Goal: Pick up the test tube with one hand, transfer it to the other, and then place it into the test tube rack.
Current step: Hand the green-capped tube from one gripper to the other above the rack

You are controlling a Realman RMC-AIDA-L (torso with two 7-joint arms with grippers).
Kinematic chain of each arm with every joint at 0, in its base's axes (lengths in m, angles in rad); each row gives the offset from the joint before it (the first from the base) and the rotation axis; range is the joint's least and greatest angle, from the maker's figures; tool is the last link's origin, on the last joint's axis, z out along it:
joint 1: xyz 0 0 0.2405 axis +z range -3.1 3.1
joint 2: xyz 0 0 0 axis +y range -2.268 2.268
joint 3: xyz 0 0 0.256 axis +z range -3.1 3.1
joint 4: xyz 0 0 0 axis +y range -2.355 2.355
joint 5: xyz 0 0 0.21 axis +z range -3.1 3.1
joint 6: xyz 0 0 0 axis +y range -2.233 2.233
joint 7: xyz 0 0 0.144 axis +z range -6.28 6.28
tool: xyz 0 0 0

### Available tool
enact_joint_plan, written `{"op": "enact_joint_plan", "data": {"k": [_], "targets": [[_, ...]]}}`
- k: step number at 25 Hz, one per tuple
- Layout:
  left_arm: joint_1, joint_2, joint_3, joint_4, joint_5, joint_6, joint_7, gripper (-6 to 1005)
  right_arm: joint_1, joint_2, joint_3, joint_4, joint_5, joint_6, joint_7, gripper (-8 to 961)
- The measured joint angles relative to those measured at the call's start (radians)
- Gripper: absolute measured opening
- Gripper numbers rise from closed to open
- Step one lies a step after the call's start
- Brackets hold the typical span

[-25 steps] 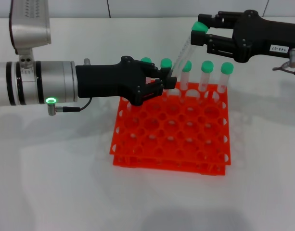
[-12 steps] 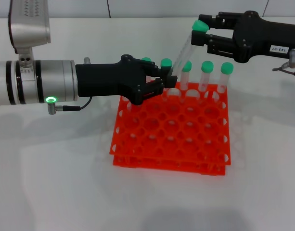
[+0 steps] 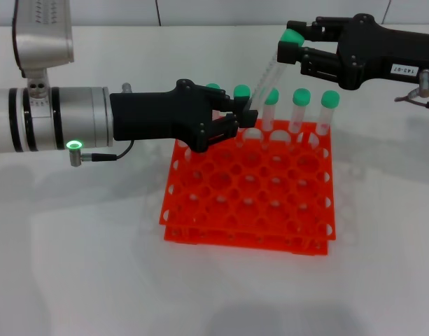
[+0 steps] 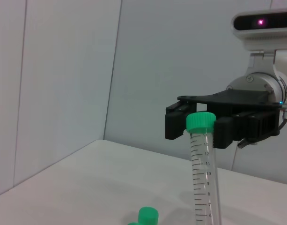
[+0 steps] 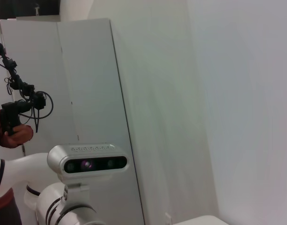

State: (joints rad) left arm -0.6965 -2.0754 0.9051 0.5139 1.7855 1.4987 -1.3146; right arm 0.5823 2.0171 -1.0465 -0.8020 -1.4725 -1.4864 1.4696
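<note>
**Currently: one tube spanning both grippers above the rack**

Head view. The bright orange-red plastic test tube rack (image 3: 249, 189) with its grid of round holes sits on the white table (image 3: 81, 266). Five other green-capped clear tubes (image 3: 330, 110) stand upright in its far row; the leftmost is largely hidden behind the left gripper. The slim clear plastic test tube with a green screw cap (image 3: 269, 75) is tilted, cap end up and toward the right arm. The unlabelled black left gripper (image 3: 243, 117), on a silver wrist with a green light, has its fingers closed on the tube's lower end, above the rack's far edge. The black right gripper with a small white label (image 3: 290, 49) has its fingers on either side of the cap end; whether they actually press the tube cannot be made out.

Left wrist view. The held tube rises upright, printed graduations visible, its lower end cut off by the frame edge. Behind the cap is the right gripper, fingers flanking the cap; contact is unclear.

Right wrist view. A wall, a grey cabinet (image 5: 63, 84), the robot's left wrist camera (image 5: 87, 163) and a person's hand appear.
</note>
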Motion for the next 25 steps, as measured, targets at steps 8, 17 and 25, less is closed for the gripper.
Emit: {"op": "enact_joint_plan", "data": {"k": [8,17,25], "targets": [[-0.001,-0.002,0.0,0.0,0.0,0.0,0.001,197,0.0,0.0,-0.001,0.0,0.001,-0.001,0.0,276],[-0.006,-0.004,0.0,-0.009,0.001,0.0,0.003,197,0.0,0.0,-0.001,0.0,0.001,-0.004,0.0,276],[-0.008,-0.007,0.003,-0.01,0.001,0.0,0.003,197,0.001,0.0,-0.001,0.0,0.001,-0.008,0.0,276]]}}
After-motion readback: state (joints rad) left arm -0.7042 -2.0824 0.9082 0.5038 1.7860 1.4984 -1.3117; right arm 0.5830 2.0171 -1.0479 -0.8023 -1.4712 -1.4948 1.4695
